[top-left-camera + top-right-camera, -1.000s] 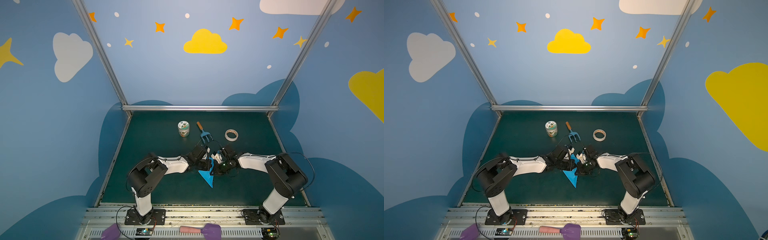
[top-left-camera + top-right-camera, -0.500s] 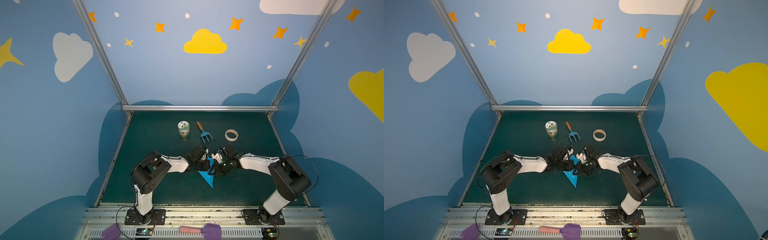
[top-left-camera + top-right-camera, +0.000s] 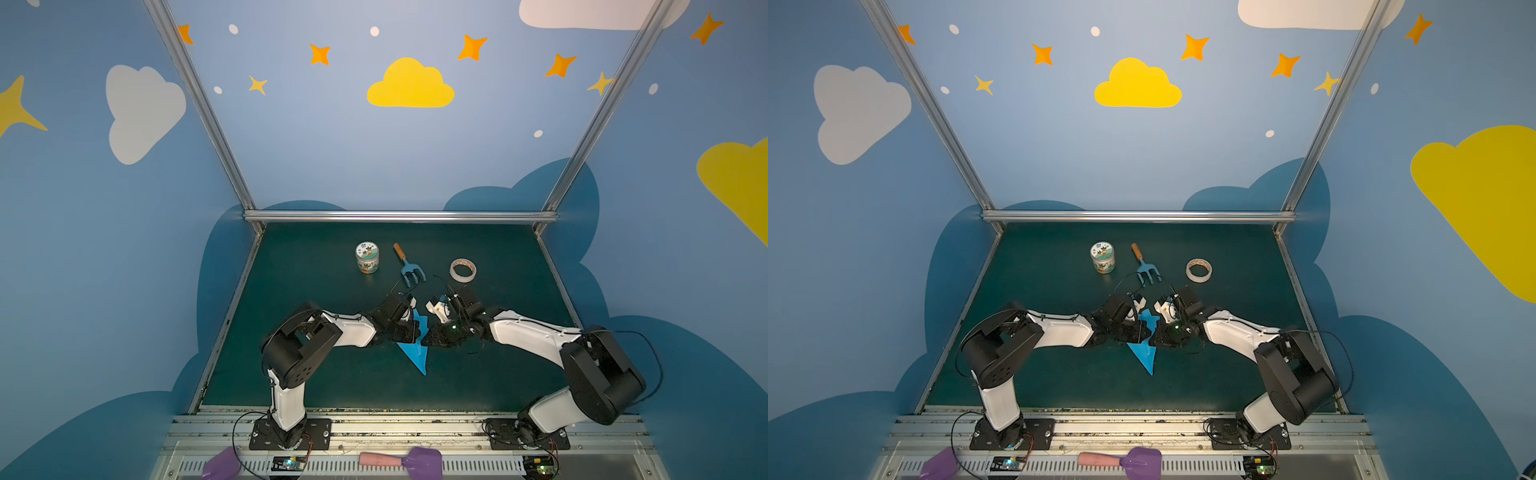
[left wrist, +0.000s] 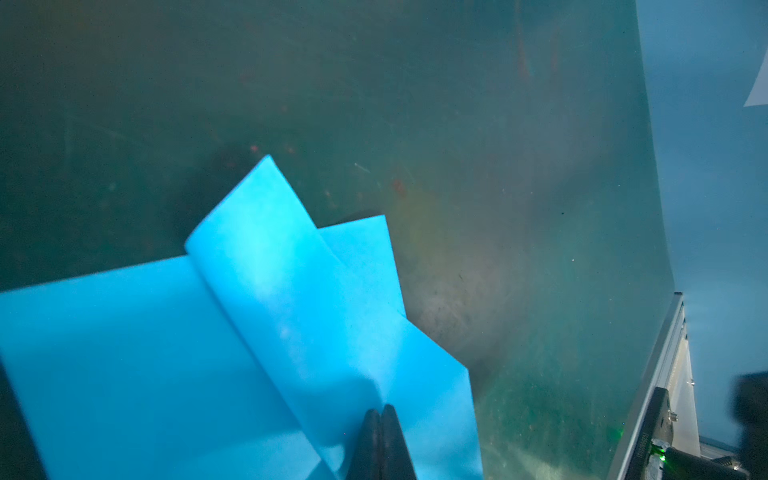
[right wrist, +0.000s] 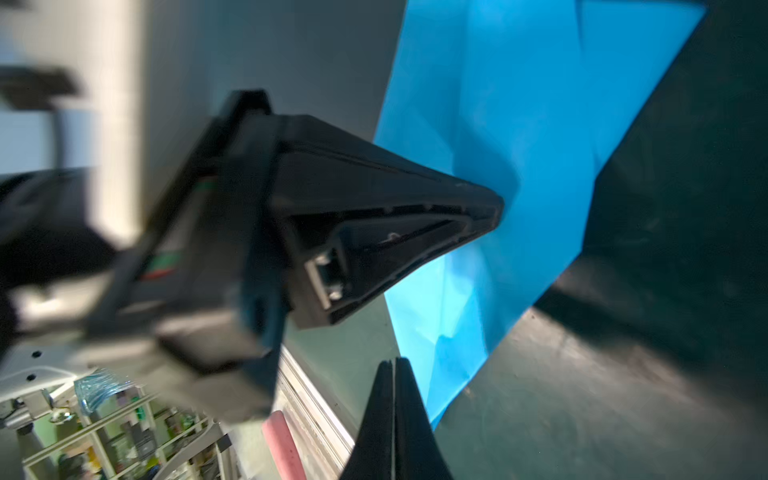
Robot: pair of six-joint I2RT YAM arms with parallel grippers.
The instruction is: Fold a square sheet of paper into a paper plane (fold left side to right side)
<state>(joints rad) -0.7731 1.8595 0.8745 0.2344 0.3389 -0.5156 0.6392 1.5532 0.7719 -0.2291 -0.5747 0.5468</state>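
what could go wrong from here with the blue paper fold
1. The raised flap of the paper plane is curled, not creased; it may spring back open.
2. The left pincer and right pincer, both shut, sit close together at the paper; they might collide or drag it.

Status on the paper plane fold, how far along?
Done: the paper is already a narrow pointed dart shape on the mat. In hand: the shut left gripper is against a raised, curled flap; the shut right gripper sits beside the paper's edge. Left: that flap is not flat yet, so the side fold needs pressing down.
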